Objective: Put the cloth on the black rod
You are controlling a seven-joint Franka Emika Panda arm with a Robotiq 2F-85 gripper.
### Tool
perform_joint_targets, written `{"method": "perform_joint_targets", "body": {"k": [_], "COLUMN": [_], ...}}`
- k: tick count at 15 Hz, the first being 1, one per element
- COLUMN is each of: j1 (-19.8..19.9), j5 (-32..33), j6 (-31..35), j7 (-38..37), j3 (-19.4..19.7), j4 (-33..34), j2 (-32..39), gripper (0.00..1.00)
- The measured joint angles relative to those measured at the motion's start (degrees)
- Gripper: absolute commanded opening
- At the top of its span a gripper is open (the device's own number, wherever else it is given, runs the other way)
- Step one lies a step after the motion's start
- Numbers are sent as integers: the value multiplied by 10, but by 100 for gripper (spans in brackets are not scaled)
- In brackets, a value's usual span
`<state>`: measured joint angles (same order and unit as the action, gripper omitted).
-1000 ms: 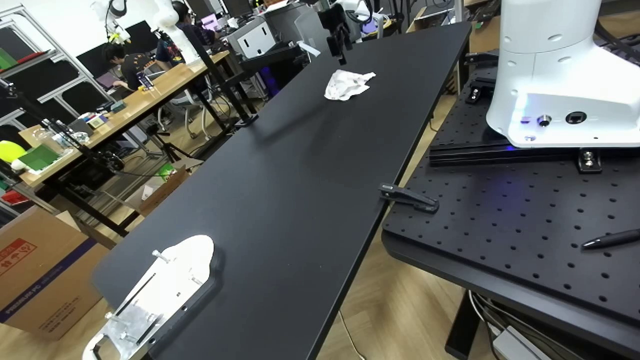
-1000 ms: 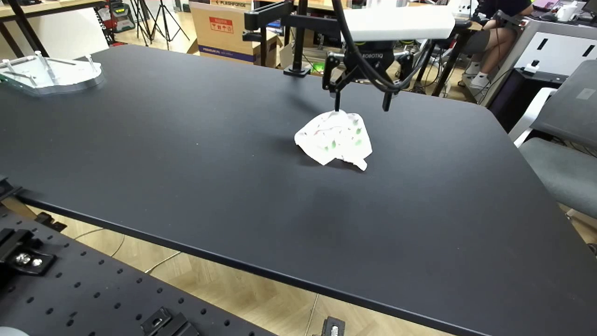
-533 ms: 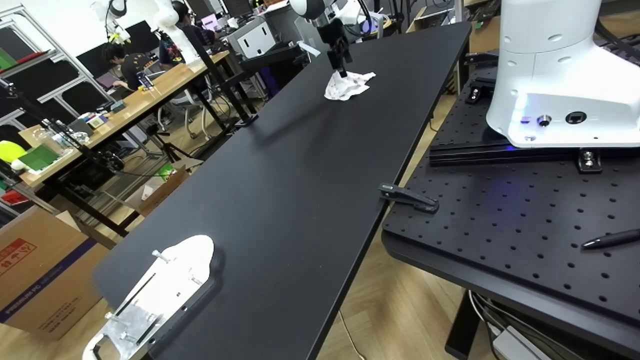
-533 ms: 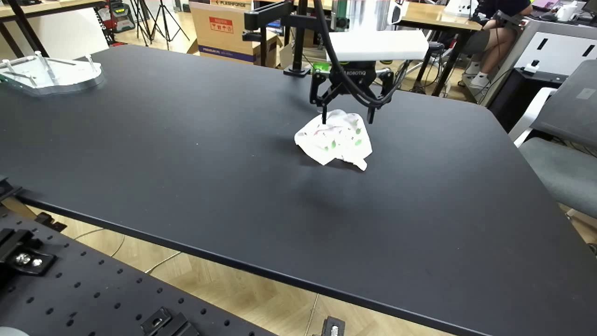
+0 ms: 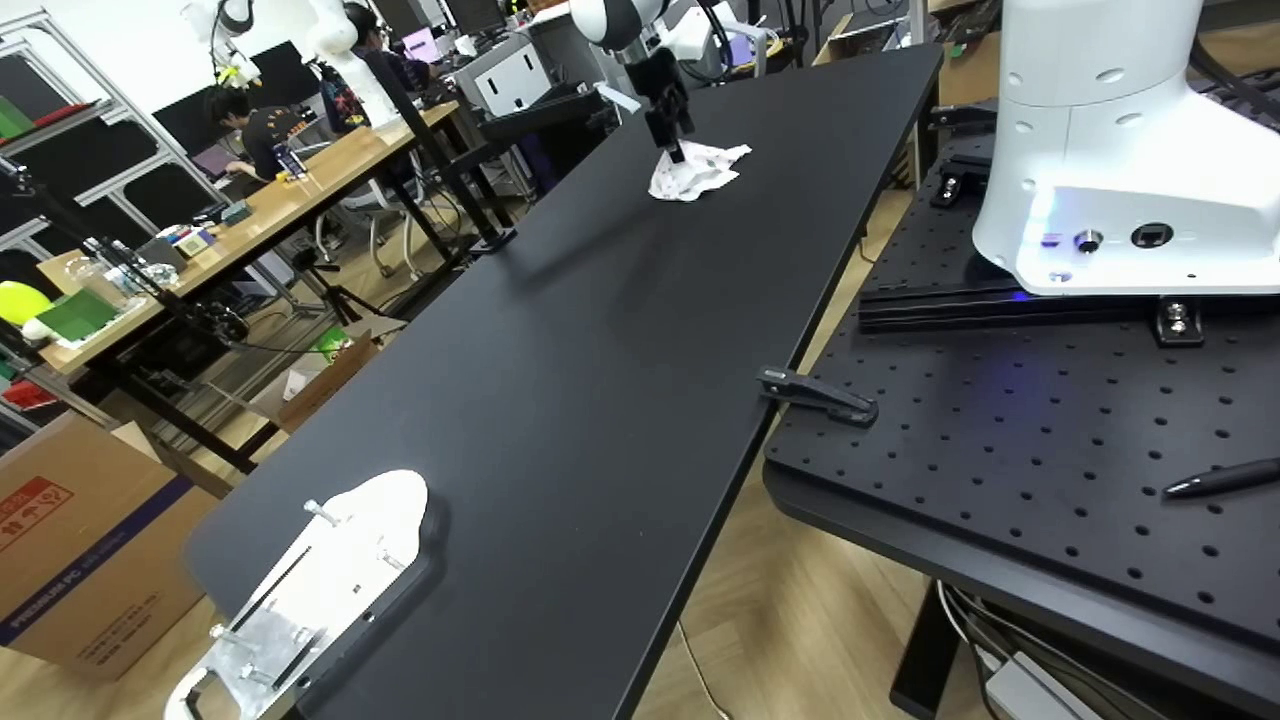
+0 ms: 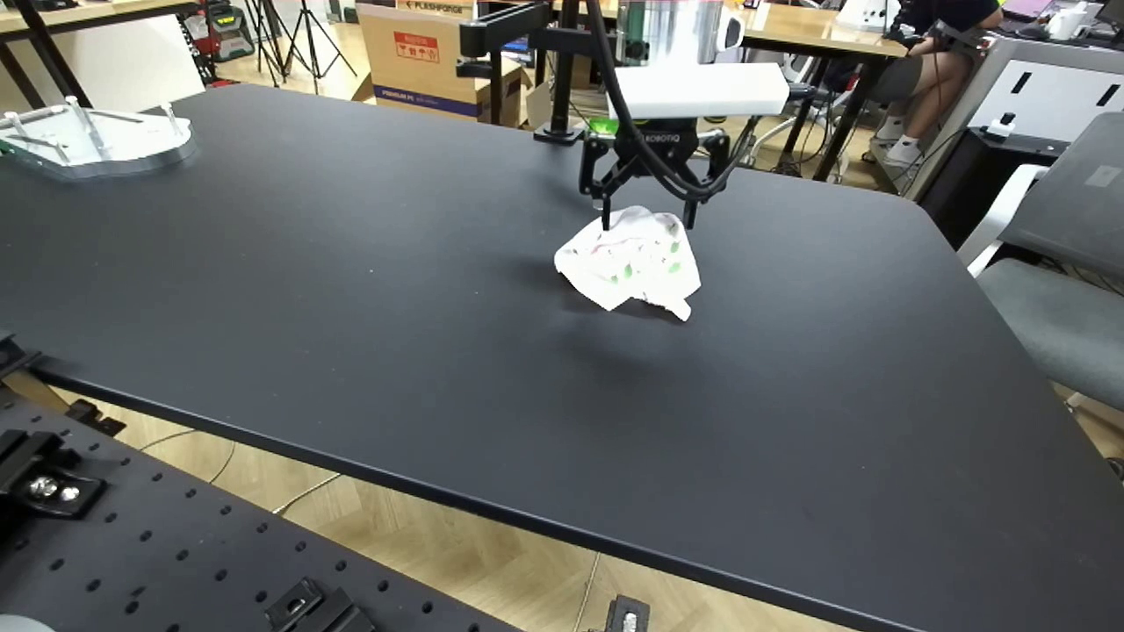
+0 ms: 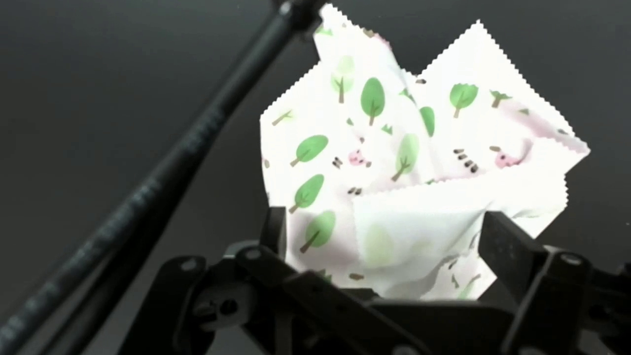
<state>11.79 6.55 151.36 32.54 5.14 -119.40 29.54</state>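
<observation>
A white cloth with green trees lies crumpled on the black table (image 5: pixel 560 400). It shows in both exterior views (image 5: pixel 692 183) (image 6: pixel 634 263) and fills the middle of the wrist view (image 7: pixel 379 143), one part folded over. My gripper (image 6: pixel 647 226) is open above the cloth's far part; it also shows in an exterior view (image 5: pixel 676 155) and the wrist view (image 7: pixel 384 212). Its fingers stand wide apart with cloth below and between them; whether the tips touch it I cannot tell. A black stand with horizontal black rods (image 6: pixel 505 28) rises at the table's far edge, also in an exterior view (image 5: pixel 540 118).
A white plate with metal pegs (image 5: pixel 345 560) lies at one table end, also in an exterior view (image 6: pixel 97 136). A black clamp (image 5: pixel 815 393) sits on the near edge. A cardboard box (image 6: pixel 417 61) stands beyond the table. A grey chair (image 6: pixel 1054 228) stands beside the other end.
My gripper has come down to the cloth and shifted toward the stand, mostly in the first half second, slightly since. Its fingers stay apart. The cloth has not moved.
</observation>
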Motion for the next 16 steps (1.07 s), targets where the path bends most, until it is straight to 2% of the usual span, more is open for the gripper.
{"method": "perform_joint_targets", "body": {"k": [1,2,11,13,16], "j1": [0,0,3,4,5], "j5": [0,0,-1,-1,-1], "j6": [-2,-4,-41,-48,-62], "j7": [-1,-2,-8,-9,-12], "j3": [-2,-3,-11,-12,-12], "j4": [5,11,50,54,58], "j2": [4,8,29,29,28], "gripper": [74,68,4,0,1]}}
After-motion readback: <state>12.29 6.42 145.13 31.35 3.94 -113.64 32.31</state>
